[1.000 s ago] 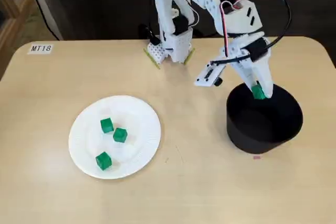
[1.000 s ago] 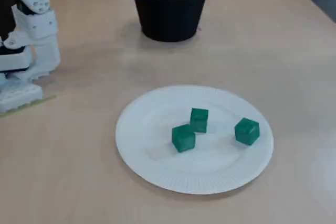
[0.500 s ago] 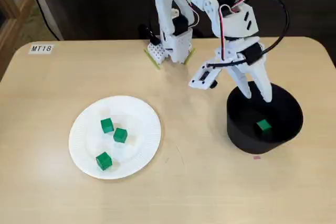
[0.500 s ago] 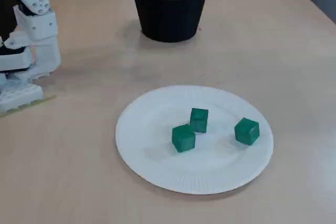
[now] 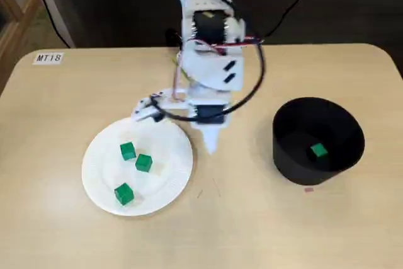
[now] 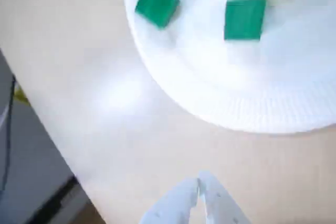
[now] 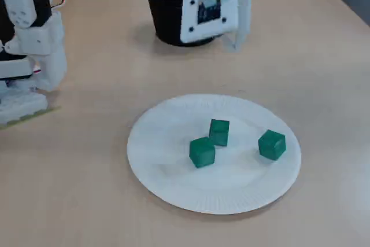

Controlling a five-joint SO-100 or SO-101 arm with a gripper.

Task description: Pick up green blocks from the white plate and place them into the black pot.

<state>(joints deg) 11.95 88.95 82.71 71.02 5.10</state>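
Observation:
Three green blocks [image 5: 128, 150] [image 5: 143, 162] [image 5: 124, 193] lie on the white plate [image 5: 165, 177] at the left of a fixed view. One more green block [image 5: 318, 150] rests inside the black pot [image 5: 295, 167] on the right. My gripper [image 5: 211, 145] hangs shut and empty over the bare table, just off the plate's right rim. In the wrist view the fingertips [image 6: 195, 186] touch, with the plate [image 6: 262, 93] and two blocks [image 6: 157, 3] [image 6: 244, 19] ahead. In the other fixed view the gripper [image 7: 238, 43] partly hides the pot [image 7: 165, 15] behind the plate [image 7: 167, 154].
The arm's base [image 5: 189, 61] stands at the back of the table, with a label reading MT18 [image 5: 49, 58] at the far left. A small pink mark [image 5: 308, 188] lies by the pot. The table's edge [image 6: 47, 182] shows in the wrist view.
The gripper let a green block drop into the pot, shut, then swung left from the pot to the plate's right rim. The three blocks on the plate stayed put.

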